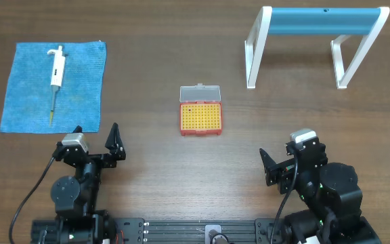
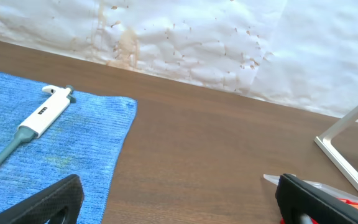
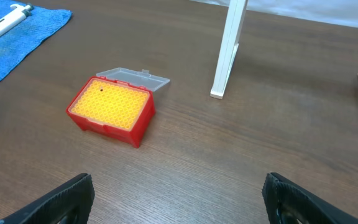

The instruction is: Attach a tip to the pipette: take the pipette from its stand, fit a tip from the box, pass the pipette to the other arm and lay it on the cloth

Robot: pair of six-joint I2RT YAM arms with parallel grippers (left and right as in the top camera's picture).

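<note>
The white pipette (image 1: 56,73) lies on the blue cloth (image 1: 80,95) at the table's far left, with a yellow tip on its lower end; it also lies in the left wrist view as the pipette (image 2: 39,121) on the cloth (image 2: 73,155). The red tip box (image 1: 200,116) with its clear lid open stands at the table's middle, seen as the box (image 3: 112,110) from the right wrist. My left gripper (image 1: 97,139) is open near the cloth's near right corner, holding nothing. My right gripper (image 1: 271,166) is open at the near right, apart from everything.
The white and blue pipette stand (image 1: 317,34) is at the far right; its leg (image 3: 227,50) rises in the right wrist view. Bare wooden table surrounds the tip box.
</note>
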